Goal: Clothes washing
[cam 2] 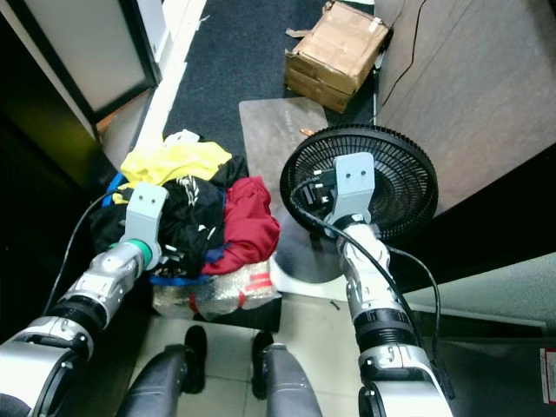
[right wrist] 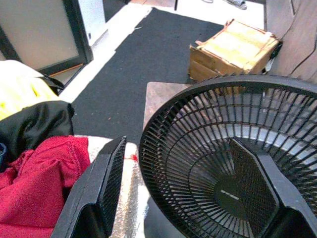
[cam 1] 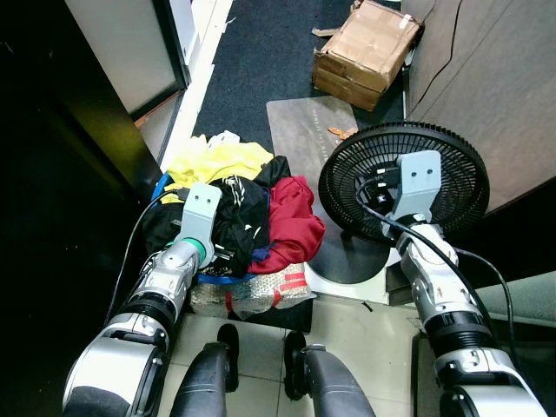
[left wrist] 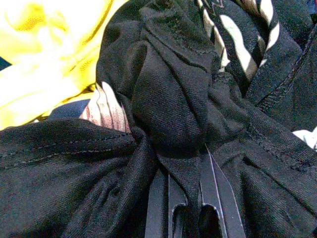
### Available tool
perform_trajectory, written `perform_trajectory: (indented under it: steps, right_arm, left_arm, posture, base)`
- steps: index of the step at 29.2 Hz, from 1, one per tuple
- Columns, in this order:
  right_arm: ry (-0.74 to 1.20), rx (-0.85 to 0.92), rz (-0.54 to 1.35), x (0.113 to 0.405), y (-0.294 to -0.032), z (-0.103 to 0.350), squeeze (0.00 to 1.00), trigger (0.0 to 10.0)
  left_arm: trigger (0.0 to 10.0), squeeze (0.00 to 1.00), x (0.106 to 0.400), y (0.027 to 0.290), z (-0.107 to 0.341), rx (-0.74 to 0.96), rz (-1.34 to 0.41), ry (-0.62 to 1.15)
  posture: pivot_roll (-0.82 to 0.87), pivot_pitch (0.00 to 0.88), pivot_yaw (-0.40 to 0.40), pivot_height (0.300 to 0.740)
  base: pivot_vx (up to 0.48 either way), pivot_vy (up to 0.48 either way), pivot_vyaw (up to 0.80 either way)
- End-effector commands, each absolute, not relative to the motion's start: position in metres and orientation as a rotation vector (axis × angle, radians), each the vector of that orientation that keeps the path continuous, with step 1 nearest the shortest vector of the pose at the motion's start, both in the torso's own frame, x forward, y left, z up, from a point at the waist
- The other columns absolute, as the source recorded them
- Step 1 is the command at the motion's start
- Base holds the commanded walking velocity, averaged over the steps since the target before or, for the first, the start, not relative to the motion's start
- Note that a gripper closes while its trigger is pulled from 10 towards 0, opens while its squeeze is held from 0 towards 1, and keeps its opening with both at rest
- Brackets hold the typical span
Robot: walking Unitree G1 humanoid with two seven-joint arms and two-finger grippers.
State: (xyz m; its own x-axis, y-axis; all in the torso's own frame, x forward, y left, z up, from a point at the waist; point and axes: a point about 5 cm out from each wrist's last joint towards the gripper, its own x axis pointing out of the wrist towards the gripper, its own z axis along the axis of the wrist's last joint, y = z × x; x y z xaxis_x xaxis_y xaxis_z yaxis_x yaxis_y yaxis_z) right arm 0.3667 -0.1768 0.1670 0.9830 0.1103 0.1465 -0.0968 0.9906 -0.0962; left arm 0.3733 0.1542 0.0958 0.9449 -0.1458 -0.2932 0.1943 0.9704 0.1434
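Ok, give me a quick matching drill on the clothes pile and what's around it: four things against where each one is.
1. yellow garment
2. red garment
3. black floor fan
4. brown cardboard box

a. under the right gripper
b. far end of pile
c. far, by the wall
d. pile's fan side

Pairs: 1-b, 2-d, 3-a, 4-c

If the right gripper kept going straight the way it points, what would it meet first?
Most likely the black fan: the right gripper is open, and the grille lies between and ahead of its fingers, though depth is hard to judge.
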Motion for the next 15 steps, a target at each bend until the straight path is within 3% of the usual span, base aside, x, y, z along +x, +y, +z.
perform_trajectory:
  steps: [1, 7, 8, 10, 11, 13, 15]
  right_arm:
    - [-0.144, -0.081, 0.081, 0.366, -0.184, 0.164, 0.0, 10.0]
    - [-0.182, -0.066, 0.078, 0.369, -0.183, 0.174, 0.0, 10.0]
    - [-0.238, -0.041, 0.075, 0.369, -0.179, 0.186, 0.0, 10.0]
    - [-0.252, -0.035, 0.074, 0.368, -0.179, 0.189, 0.0, 10.0]
    - [-0.269, -0.028, 0.077, 0.368, -0.176, 0.193, 0.0, 10.0]
    - [-0.296, -0.017, 0.088, 0.367, -0.172, 0.199, 0.0, 10.0]
    - [-0.321, -0.009, 0.102, 0.367, -0.167, 0.205, 0.0, 10.0]
  left_arm:
    - [0.0, 0.0, 0.364, 0.165, 0.077, 0.176, -0.15, 0.365]
    - [0.0, 0.0, 0.375, 0.19, 0.104, 0.158, -0.106, 0.261]
    - [4.2, 0.0, 0.383, 0.223, 0.148, 0.1, -0.094, 0.064]
    - [4.2, 0.0, 0.384, 0.231, 0.16, 0.091, -0.094, 0.012]
    - [10.0, 0.0, 0.383, 0.235, 0.176, 0.085, -0.113, -0.082]
    - [10.0, 0.0, 0.376, 0.229, 0.217, 0.083, -0.155, -0.265]
    - [10.0, 0.0, 0.352, 0.204, 0.267, 0.091, -0.226, -0.434]
  posture:
    - [-0.04, 0.27, 0.015, 0.74]
    - [-0.02, 0.221, 0.021, 0.74]
    - [-0.01, 0.195, 0.024, 0.74]
    - [-0.01, 0.195, 0.024, 0.74]
    - [-0.01, 0.173, 0.025, 0.74]
    - [0.0, 0.157, 0.023, 0.74]
    - [0.0, 0.142, 0.021, 0.74]
  base:
    - [0.0, 0.0, 0.0]
    - [0.0, 0.0, 0.0]
    - [0.0, 0.0, 0.0]
    - [0.0, 0.0, 0.0]
    - [0.0, 0.0, 0.0]
    - [0.0, 0.0, 0.0]
    - [0.0, 0.0, 0.0]
